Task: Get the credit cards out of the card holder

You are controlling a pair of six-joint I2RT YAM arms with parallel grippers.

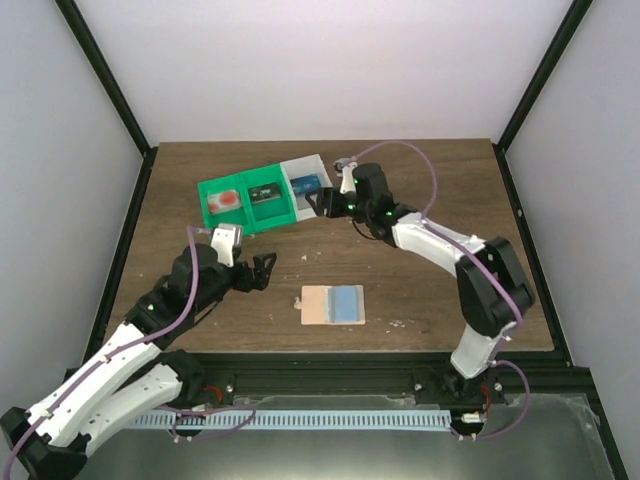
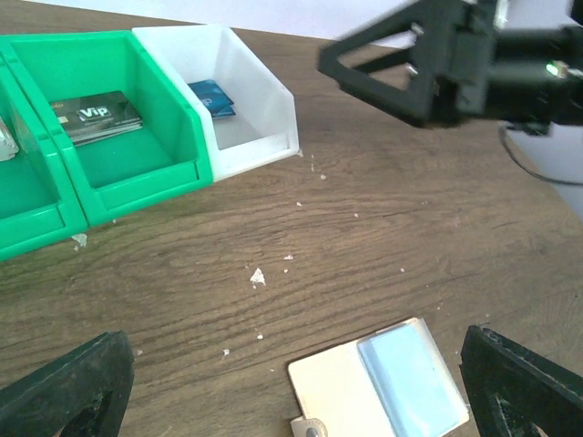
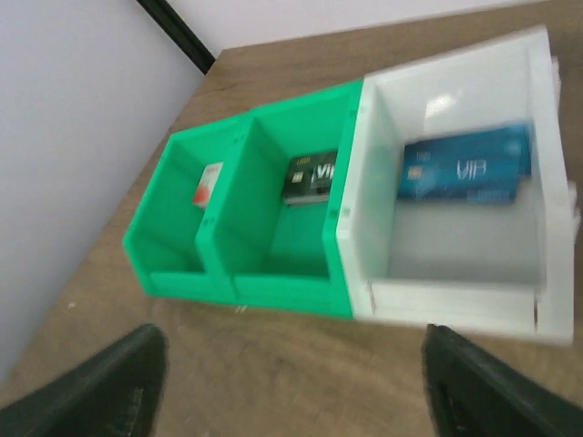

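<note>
The left hand (image 1: 262, 270) is wide open and holds nothing, just left of the card holder (image 1: 318, 306). The right hand (image 1: 318, 203) is open and empty too, well behind the card holder, by the white bin (image 1: 300, 162). The card holder lies flat on the bench (image 1: 420, 300) with a light blue card (image 1: 347, 302) showing on its right half. I think that card comes out next. Go down slowly, pinch only the card's edge, and slide it out sideways so the card holder stays down
</note>
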